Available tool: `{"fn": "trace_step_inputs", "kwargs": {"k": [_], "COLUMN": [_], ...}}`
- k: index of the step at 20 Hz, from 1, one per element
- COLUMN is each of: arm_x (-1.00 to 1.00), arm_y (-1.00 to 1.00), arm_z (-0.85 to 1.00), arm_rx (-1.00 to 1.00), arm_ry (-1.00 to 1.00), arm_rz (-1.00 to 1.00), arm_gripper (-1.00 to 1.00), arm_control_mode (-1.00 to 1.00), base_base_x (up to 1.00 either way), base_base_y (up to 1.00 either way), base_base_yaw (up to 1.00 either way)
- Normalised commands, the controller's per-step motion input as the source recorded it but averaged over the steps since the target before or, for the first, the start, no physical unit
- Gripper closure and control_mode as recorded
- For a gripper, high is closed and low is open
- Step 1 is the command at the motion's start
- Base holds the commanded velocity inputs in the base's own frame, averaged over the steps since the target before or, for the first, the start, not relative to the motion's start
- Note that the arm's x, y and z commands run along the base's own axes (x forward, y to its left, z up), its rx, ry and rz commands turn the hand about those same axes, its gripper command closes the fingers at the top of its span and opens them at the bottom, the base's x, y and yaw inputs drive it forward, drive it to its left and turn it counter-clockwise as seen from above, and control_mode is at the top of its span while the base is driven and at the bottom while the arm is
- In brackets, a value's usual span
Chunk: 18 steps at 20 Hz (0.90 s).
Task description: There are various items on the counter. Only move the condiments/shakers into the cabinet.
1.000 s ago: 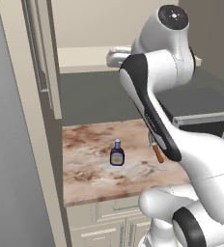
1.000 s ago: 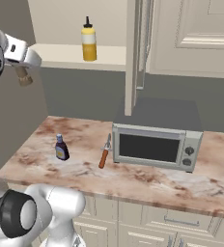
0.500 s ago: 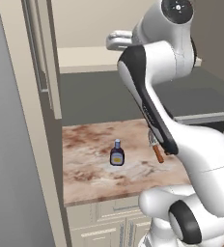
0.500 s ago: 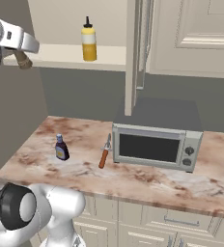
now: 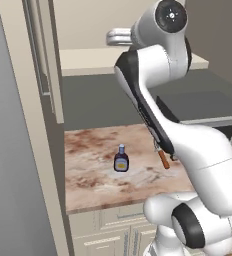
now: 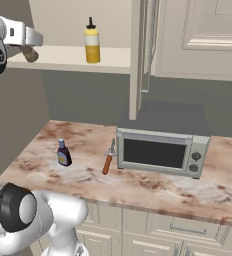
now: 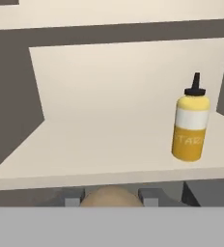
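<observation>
The fingers (image 7: 110,197) pinch the short tan pepper shaker (image 6: 31,54), part-spread around its rounded top, which sits between the two grey pads in the hand view. In the right base view it hangs just at the front edge of the cabinet (image 6: 68,57) shelf; whether it touches the board is hard to tell. Further along the shelf the yellow squeeze bottle (image 7: 190,126) stands upright, nozzle up. Below, on the worktop (image 6: 153,187), the dark bottle (image 6: 63,153) stands upright, the orange-brown stick (image 6: 108,158) lies flat beside the microwave (image 6: 162,148).
</observation>
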Motion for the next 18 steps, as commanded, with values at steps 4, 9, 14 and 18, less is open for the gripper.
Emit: {"fn": "trace_step_inputs", "kwargs": {"k": [4, 9, 14, 18], "arm_x": [0.59, 0.69, 0.66, 0.58], "arm_y": [0.00, -0.01, -0.02, 0.00], "arm_z": [-0.02, 0.00, 0.00, 0.00], "arm_rx": [0.00, 0.00, 0.00, 0.00], "arm_ry": [0.00, 0.02, 0.07, 0.17], "arm_rz": [0.00, 0.00, 0.00, 0.00], "arm_gripper": [1.00, 1.00, 1.00, 1.00], "arm_control_mode": [-1.00, -1.00, -1.00, -1.00], "base_base_x": [0.00, 0.00, 0.00, 0.00], "base_base_y": [0.00, 0.00, 0.00, 0.00], "base_base_yaw": [0.00, 0.00, 0.00, 0.00]}}
